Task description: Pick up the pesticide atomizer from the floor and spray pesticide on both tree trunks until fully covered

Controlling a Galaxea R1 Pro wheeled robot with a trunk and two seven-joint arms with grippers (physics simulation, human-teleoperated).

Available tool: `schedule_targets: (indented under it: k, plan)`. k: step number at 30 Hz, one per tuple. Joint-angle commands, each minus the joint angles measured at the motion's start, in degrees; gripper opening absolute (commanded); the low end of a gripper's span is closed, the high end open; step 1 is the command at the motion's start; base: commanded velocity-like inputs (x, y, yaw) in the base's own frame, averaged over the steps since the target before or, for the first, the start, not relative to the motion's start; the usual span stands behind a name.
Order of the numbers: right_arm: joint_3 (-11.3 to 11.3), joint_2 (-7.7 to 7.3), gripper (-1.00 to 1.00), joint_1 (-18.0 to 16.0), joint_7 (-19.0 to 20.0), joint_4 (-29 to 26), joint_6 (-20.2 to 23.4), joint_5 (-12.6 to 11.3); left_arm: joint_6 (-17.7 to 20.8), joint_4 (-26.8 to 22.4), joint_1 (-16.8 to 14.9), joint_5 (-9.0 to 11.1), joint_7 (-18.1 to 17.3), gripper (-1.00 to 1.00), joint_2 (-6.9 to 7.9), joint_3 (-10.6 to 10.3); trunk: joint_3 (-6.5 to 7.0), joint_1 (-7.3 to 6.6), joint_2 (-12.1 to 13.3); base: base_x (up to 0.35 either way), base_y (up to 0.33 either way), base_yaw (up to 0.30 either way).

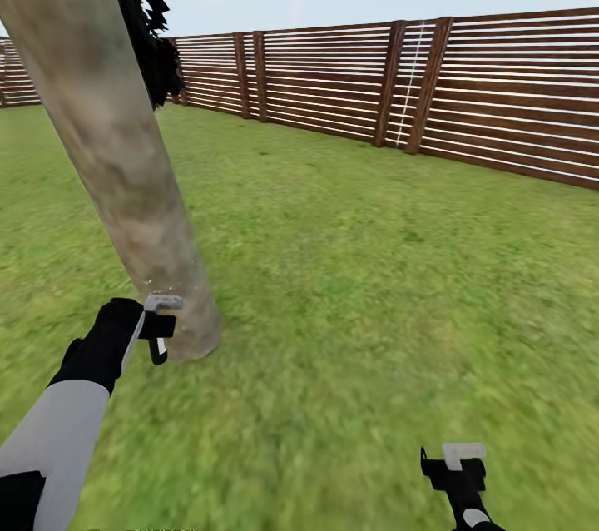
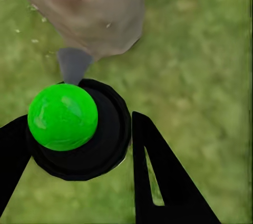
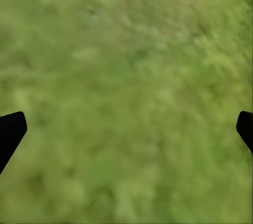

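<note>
A mottled grey-tan tree trunk [image 1: 116,173] stands on blurry green grass [image 1: 374,281], before a reddish-brown slatted fence [image 1: 499,98], while the atomizer [image 2: 71,129] is black, topped bright green.

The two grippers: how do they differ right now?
The left gripper is shut on the sprayer, close to the tree trunk; the right gripper is open and holds nothing. The left is raised forward; the right hangs low over grass. Both are black.
</note>
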Motion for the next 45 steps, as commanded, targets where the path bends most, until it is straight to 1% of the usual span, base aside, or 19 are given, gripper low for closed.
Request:
schedule_targets:
  k: [1, 4, 6, 7, 9, 11, 13, 15, 17, 22, 24, 26, 30, 32, 36, 40, 41, 42, 45]
  plan:
    - [-0.47, 0.01, 1.00, -0.02, -0.14, 0.05, -0.16, 0.63, 0.17, -0.21, -0.05, 0.04, -0.52, -1.00, -0.01, 0.14, -0.05, 0.00, -0.02, 0.032, -0.264, 0.252]
    - [-0.47, 0.01, 1.00, -0.02, -0.15, 0.05, -0.17, 0.61, -0.33, 0.90, 0.00, 1.10, -0.50, -1.00, -0.58, 0.03, -0.05, 0.00, -0.02, 0.004, -0.273, 0.275]
    - [-0.47, 0.01, 1.00, -0.02, -0.14, 0.05, -0.18, 0.65, -3.98, 4.38, 0.03, 0.94, -0.39, -1.00, -1.53, 0.22, -0.05, 0.00, -0.02, 0.000, -0.274, 0.237]
    - [-0.47, 0.01, 1.00, -0.02, -0.14, 0.05, -0.18, 0.62, -7.37, 8.71, 0.04, 0.88, 0.05, -1.00, -1.02, 2.62, -0.05, 0.00, -0.02, 0.000, -0.274, 0.053]
    - [-0.47, 0.01, 1.00, -0.02, -0.14, 0.05, -0.17, 0.62, -8.60, 11.36, 0.09, 0.74, 1.05, -1.00, 0.82, 6.15, -0.05, 0.00, -0.02, 0.008, -0.274, 0.020]
    - [-0.47, 0.01, 1.00, -0.02, -0.14, 0.05, -0.15, 0.61, -9.55, 12.85, 0.55, 0.55, 1.35, -1.00, 1.57, 7.11, -0.05, 0.00, -0.02, 0.069, -0.273, 0.005]
    - [-0.47, 0.01, 1.00, -0.02, -0.14, 0.05, -0.17, 0.61, -14.16, 15.99, 0.93, 0.26, 1.61, -1.00, 1.11, 7.26, -0.05, 0.00, -0.02, 0.183, -0.226, 0.001]
    - [-0.47, -0.01, 1.00, -0.02, -0.15, 0.05, -0.13, 0.63, -15.57, 18.30, 0.99, 0.27, 2.36, -1.00, 0.74, 7.34, -0.05, 0.00, -0.02, 0.250, -0.183, 0.000]
    - [-0.47, -0.07, 1.00, -0.02, -0.14, 0.05, -0.11, 0.64, -16.13, 19.45, 1.00, 0.28, 7.78, -1.00, -1.40, 7.46, -0.05, 0.00, -0.02, 0.273, -0.168, 0.000]
    - [-0.47, -0.07, 1.00, -0.02, -0.14, 0.05, -0.14, 0.63, -19.41, 22.00, 1.82, 0.47, 8.87, -1.00, 2.75, 7.84, -0.05, 0.00, -0.02, 0.309, -0.077, 0.000]
    - [-0.47, -0.02, 1.00, -0.02, -0.14, 0.05, -0.13, 0.62, -22.00, 23.01, 3.07, 0.44, 8.95, -1.00, 2.99, 7.77, -0.05, 0.00, -0.02, 0.289, -0.005, 0.000]
    - [-0.47, 0.00, 1.00, -0.02, -0.14, 0.05, -0.14, 0.61, -23.60, 24.15, 3.68, 0.47, 8.98, -1.00, 2.56, 7.68, -0.05, 0.00, -0.02, 0.095, -0.001, 0.000]
    - [-0.47, 0.01, 1.00, -0.02, -0.14, 0.05, -0.13, 0.61, -24.56, 27.27, 4.33, 0.65, 9.08, -1.00, -0.06, 7.69, -0.05, 0.00, -0.02, 0.008, 0.000, 0.176]
    - [-0.47, 0.01, 1.00, -0.02, -0.14, 0.05, -0.12, 0.65, -27.72, 28.80, 4.54, 0.69, 9.34, -1.00, -0.35, 7.80, -0.05, 0.00, -0.02, 0.001, 0.000, 0.266]
    - [-0.47, 0.01, 1.00, -0.02, -0.14, 0.05, -0.12, 0.64, -30.86, 31.47, 4.61, 1.20, 15.64, -1.00, -0.97, 7.89, -0.05, 0.00, -0.02, 0.000, 0.000, 0.263]
    - [-0.47, 0.04, 1.00, -0.02, -0.14, 0.07, -0.12, 0.67, -31.18, 32.27, 5.15, 1.48, 16.51, -1.00, -2.13, 7.96, -0.05, 0.00, -0.02, 0.107, -0.062, 0.038]
    - [-0.47, 0.05, 1.00, -0.02, -0.14, 0.11, -0.11, 0.68, -31.23, 32.34, 5.35, 2.16, 16.53, -1.00, -2.16, 7.98, -0.05, 0.00, -0.02, 0.220, -0.153, 0.004]
    - [-0.40, 0.09, 1.00, -0.02, -0.16, 0.14, -0.12, 0.68, -31.51, 32.38, 5.47, 4.60, 16.48, -1.00, -2.18, 7.96, -0.05, 0.00, -0.02, 0.233, -0.177, 0.001]
    - [-0.38, 0.09, 1.00, -0.02, -0.15, 0.14, -0.11, 0.68, -34.00, 32.42, 5.49, 5.81, 16.54, -1.00, -2.13, 7.91, -0.05, 0.00, -0.02, 0.218, -0.199, 0.000]
